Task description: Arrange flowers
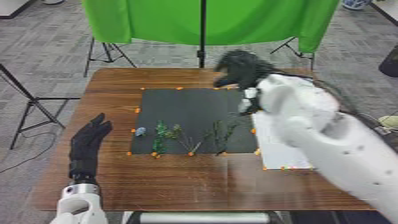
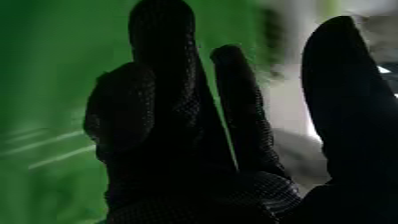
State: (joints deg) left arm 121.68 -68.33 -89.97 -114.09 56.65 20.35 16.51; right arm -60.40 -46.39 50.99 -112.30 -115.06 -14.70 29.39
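In the head view, my right hand [image 1: 242, 68] hangs over the back edge of the black mat [image 1: 191, 107], beyond the flower stems. In the right wrist view, my right hand [image 2: 191, 165] is open, its fingers apart and nothing visible between them. On the mat's front half lie a small blue flower [image 1: 139, 131], a leafy green stem [image 1: 160, 137], a thin branching stem [image 1: 187, 142] and darker sprigs [image 1: 221, 137]. My left hand [image 1: 87, 144] rests open, with half-curled fingers, at the table's left side, left of the mat and touching no stem.
Orange markers edge the mat. A white sheet [image 1: 282, 152] lies to its right on the brown table [image 1: 204, 187], partly under my right arm. Behind the table a green cloth [image 1: 160, 22] hangs on a stand; another black stand [image 1: 34, 97] is at the left.
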